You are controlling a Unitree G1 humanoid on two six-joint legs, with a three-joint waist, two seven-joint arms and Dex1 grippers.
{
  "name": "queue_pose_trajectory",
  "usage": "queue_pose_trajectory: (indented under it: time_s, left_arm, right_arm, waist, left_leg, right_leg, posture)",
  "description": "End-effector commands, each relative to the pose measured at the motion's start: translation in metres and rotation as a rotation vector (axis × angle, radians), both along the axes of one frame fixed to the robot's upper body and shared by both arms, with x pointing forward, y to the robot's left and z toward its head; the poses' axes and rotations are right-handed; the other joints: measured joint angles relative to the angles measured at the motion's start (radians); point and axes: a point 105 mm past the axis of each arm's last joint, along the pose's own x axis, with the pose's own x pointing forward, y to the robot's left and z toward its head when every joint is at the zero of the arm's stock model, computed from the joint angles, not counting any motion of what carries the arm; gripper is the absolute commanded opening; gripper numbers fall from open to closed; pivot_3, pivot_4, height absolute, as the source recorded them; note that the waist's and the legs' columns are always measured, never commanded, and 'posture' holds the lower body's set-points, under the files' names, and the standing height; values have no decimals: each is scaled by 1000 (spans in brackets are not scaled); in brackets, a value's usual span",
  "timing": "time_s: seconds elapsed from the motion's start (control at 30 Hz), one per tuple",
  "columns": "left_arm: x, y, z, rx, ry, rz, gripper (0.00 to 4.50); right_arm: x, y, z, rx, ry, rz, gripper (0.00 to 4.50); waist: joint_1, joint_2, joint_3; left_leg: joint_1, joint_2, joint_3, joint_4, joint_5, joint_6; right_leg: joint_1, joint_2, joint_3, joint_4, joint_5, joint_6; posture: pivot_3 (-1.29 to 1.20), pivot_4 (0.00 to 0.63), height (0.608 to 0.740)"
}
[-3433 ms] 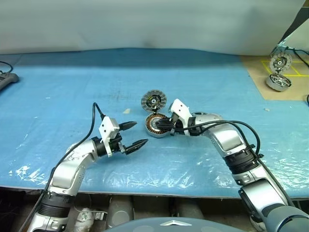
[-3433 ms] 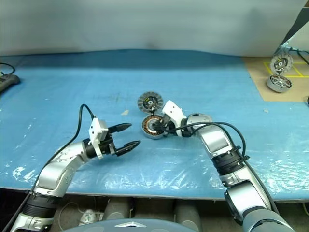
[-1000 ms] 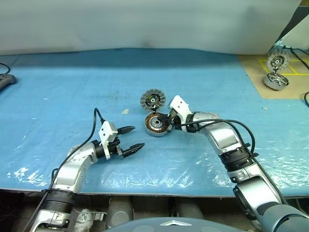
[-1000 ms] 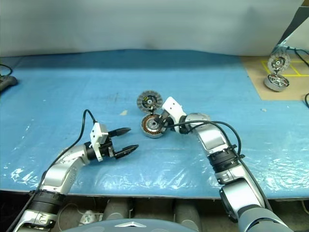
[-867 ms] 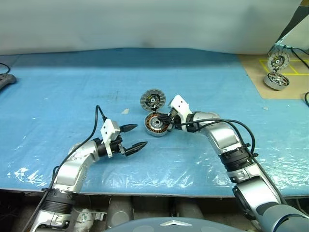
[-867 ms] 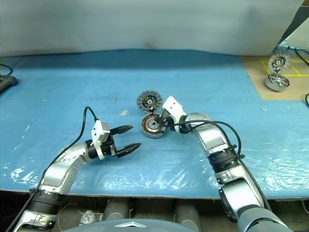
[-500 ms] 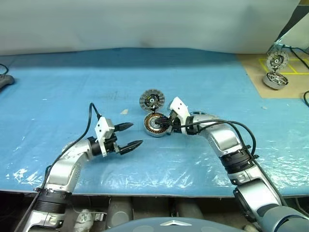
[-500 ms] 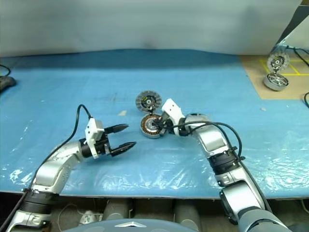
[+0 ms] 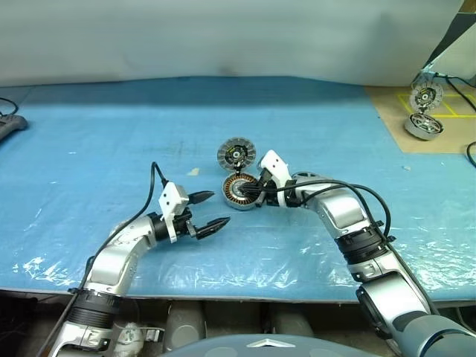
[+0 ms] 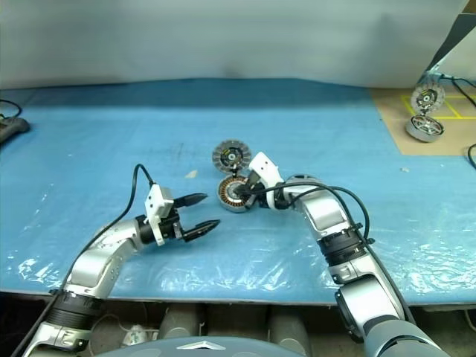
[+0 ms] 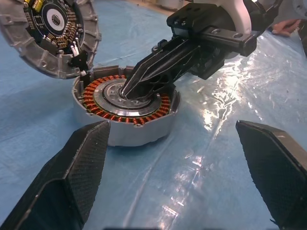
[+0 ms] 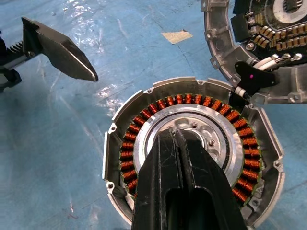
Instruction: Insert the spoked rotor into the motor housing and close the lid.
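The motor housing (image 12: 192,153) lies on the blue worktop (image 9: 111,134), near the middle, with its opening upward, so the ring of copper windings and the pale centre are visible. The lid (image 9: 236,154) stands tilted just behind the housing, its inner face with a dark centre turned toward the robot, and it touches the housing at one edge, where short wires seem to join the two. The right hand (image 12: 176,139) has its two black fingers pressed together and holds nothing; the tips rest on or just over the pale centre of the housing. The left hand (image 9: 211,211) hangs near the housing on the robot's left side, with its fingers spread wide and empty, pointing toward the housing. The spoked rotor cannot be identified with certainty: it is apart from the housing, but it is unclear where it lies. The step in hand seems to be the seating or checking of the inner part. The next move probably calls for lifting the right hand out of the opening, so that the lid can fold down onto the housing without catching the wires.
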Motion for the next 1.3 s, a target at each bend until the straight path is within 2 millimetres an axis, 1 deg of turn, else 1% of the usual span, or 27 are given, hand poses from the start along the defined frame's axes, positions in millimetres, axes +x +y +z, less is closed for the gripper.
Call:
queue_pose_trajectory:
  time_s: [0.03,0.07,0.13,0.2,0.27,0.3,0.4,0.53,0.63,0.7,0.73,0.8,0.87,0.97,1.0,1.03,1.1,1.2,1.3]
  left_arm:
    - [-3,-8,24,-13,-65,-19,4500]
    - [-4,-8,27,-14,-66,-18,4500]
    - [-5,-5,31,-15,-66,-16,4500]
    - [-6,-1,32,-14,-62,-13,4500]
    - [-5,4,30,-12,-54,-9,4500]
    - [-4,6,29,-11,-51,-7,4500]
    - [-1,9,27,-8,-46,-2,4500]
    - [-1,9,22,-9,-43,2,4500]
    - [-1,12,13,-7,-36,8,4500]
    - [-2,16,4,-5,-28,10,4500]
    - [-1,19,-2,-5,-21,11,4500]
    - [-1,26,-14,-5,-7,13,4500]
    - [-1,31,-23,-2,0,7,4500]
    - [2,31,-25,-5,-11,5,4500]
    - [3,28,-22,-8,-19,3,4500]
    - [4,24,-18,-11,-28,-1,4500]
    - [4,14,-6,-18,-45,-11,4500]
    - [2,4,6,-24,-58,-16,4500]
    - [1,-2,16,-29,-60,-11,4500]
  right_arm:
    - [-10,5,17,143,0,36,28]
    - [-6,6,29,193,-35,16,28]
    - [1,5,46,251,-70,-13,28]
    - [2,6,53,269,-84,-6,28]
    - [3,7,53,250,-94,-4,28]
    - [4,7,51,236,-95,-6,28]
    - [4,7,35,138,-87,3,28]
    - [1,7,18,69,-78,18,28]
    - [11,0,6,26,-64,-54,28]
    - [15,-4,0,7,-33,-79,28]
    - [14,-6,-4,-6,-16,-74,28]
    - [7,-6,-4,23,41,-47,28]
    - [5,-10,-11,2,83,-58,28]
    - [1,-15,-25,-70,90,-52,28]
    - [-2,-13,-25,-69,86,-42,28]
    - [-3,-10,-22,-61,68,-27,28]
    - [-4,-4,-11,-7,21,-6,28]
    - [1,0,14,125,-23,-30,28]
    - [4,-5,40,207,-69,-44,28]
  waist:
    - [0,0,0]
    - [0,0,0]
    - [-4,0,0]
    - [-4,0,0]
    - [-3,0,0]
    - [-3,0,0]
    - [-2,0,0]
    - [-2,0,0]
    - [-2,0,0]
    - [-2,0,0]
    - [-2,0,0]
    - [-2,0,0]
    - [-1,0,0]
    - [1,0,-1]
    - [2,-1,-1]
    - [2,-1,-1]
    - [2,-1,-1]
    - [-1,-1,-1]
    - [-2,-1,-1]
  left_leg:
    - [0,0,0,-1,0,0]
    - [-1,0,0,-1,0,0]
    - [-6,0,0,-1,0,0]
    - [-13,-1,0,0,0,0]
    - [-13,0,0,-1,0,0]
    - [-13,0,0,-2,0,0]
    - [-13,-1,0,-2,0,0]
    - [-12,0,0,-1,0,0]
    - [-12,0,0,0,0,0]
    - [-11,0,0,0,0,0]
    - [-11,0,0,0,0,0]
    - [-10,0,0,0,0,0]
    - [-9,0,0,0,0,0]
    - [-8,0,-1,0,0,0]
    - [-8,0,-1,0,0,0]
    - [-8,0,-1,0,0,0]
    - [-5,0,-1,0,0,0]
    - [-5,0,-1,0,0,0]
    - [-7,0,-1,0,0,0]
  right_leg:
    - [0,0,0,-1,0,0]
    - [0,0,0,-3,0,0]
    - [-5,0,0,-3,2,3]
    - [-12,1,0,-2,4,6]
    - [-12,2,-1,-1,4,6]
    - [-12,2,-2,-2,4,6]
    - [-12,1,-2,-3,4,6]
    - [-11,1,-2,-2,4,6]
    - [-10,1,-2,-2,4,6]
    - [-10,1,-2,-2,4,6]
    - [-10,1,-2,-2,4,6]
    - [-9,1,-2,-2,4,6]
    - [-7,1,-2,-2,4,6]
    - [-6,1,-2,-2,4,6]
    - [-6,1,-2,-2,4,6]
    - [-5,0,-3,-2,4,6]
    - [-2,0,-3,-2,4,6]
    - [-2,0,-3,-3,4,6]
    - [-5,0,-2,-2,4,6]
  posture:
    - [0,150,740]
    - [0,150,740]
    - [0,150,740]
    - [0,150,740]
    - [0,150,740]
    - [0,150,740]
    - [0,150,740]
    - [0,150,740]
    - [0,150,740]
    - [0,150,740]
    - [0,150,740]
    - [0,150,740]
    - [0,150,740]
    - [0,150,740]
    - [0,150,740]
    - [0,150,740]
    - [0,150,740]
    - [0,150,740]
    - [0,150,740]
